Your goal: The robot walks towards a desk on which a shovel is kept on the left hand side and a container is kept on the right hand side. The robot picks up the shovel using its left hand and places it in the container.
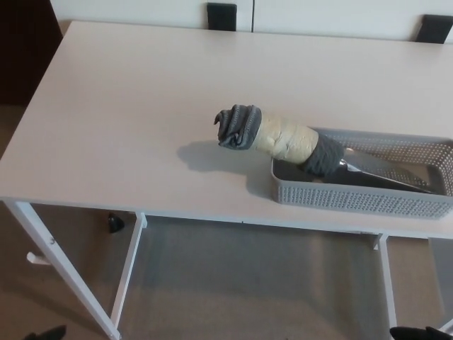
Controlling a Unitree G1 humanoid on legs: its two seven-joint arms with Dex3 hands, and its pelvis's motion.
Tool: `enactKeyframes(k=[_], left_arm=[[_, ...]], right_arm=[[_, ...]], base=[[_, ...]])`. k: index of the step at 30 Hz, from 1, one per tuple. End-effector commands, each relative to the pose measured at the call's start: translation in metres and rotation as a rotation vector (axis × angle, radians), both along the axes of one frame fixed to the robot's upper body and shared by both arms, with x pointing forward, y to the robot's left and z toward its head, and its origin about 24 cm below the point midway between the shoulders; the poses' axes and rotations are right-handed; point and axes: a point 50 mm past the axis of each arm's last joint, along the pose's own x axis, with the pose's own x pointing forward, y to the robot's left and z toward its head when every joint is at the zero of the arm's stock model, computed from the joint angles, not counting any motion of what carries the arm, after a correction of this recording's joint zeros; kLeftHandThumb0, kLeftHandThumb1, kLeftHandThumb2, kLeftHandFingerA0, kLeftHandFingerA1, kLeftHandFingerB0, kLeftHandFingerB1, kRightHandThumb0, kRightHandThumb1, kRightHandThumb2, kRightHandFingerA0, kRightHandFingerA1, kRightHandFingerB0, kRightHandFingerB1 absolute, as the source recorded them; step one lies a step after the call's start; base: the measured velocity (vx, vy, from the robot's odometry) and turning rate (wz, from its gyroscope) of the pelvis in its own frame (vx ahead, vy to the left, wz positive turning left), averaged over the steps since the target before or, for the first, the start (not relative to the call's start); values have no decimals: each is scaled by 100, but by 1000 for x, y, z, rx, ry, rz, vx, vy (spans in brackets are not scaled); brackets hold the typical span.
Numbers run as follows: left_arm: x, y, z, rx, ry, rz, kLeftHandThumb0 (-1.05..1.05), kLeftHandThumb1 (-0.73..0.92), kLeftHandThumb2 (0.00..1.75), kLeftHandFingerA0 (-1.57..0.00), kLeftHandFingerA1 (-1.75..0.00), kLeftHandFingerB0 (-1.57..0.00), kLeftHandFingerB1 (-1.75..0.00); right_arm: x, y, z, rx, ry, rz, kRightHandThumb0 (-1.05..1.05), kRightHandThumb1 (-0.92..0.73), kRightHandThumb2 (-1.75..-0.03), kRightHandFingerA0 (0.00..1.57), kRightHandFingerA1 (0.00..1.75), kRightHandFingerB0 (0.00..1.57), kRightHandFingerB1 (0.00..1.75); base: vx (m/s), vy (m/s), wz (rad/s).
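Note:
The shovel [279, 139] lies with its metal blade [375, 170] inside the grey perforated container [354, 202] at the desk's right front. Its handle, wrapped in grey and cream cloth, sticks out up and to the left over the container's left rim. Nothing is holding it. Only a dark sliver of my left hand [44, 333] shows at the bottom left edge, below the desk top. A similar sliver of my right hand [416, 333] shows at the bottom right edge. Both are far from the shovel.
The white desk [141, 106] has white legs [56, 262] at the front left and a crossbar underneath. Two black fittings show at its far edge. A small dark object [115, 223] lies on the floor under the desk.

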Motion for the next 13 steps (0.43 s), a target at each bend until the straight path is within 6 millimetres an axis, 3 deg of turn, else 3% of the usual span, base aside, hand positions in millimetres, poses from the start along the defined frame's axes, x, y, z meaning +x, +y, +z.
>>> enactKeyframes(k=[1, 3, 13], left_arm=[[12, 15, -45, -310, 187, 378, -47, 49, 67, -5, -25, -5, -23], [9, 20, -47, -330, 207, 401, -44, 55, 59, -5, -25, -6, -22], [5, 33, -45, -335, 208, 436, -48, 54, 60, -7, -27, -8, -22]], right_arm=[[-8, -16, 4, -26, -96, -102, -50, -65, -59, 44, 38, 31, 32], [-8, -16, 4, -22, -96, -99, -49, -65, -59, 45, 38, 31, 32], [-6, -15, 6, -22, -115, -104, -51, -65, -59, 43, 38, 31, 32]], base=[[0, 0, 0], [0, 0, 0], [0, 0, 0]])
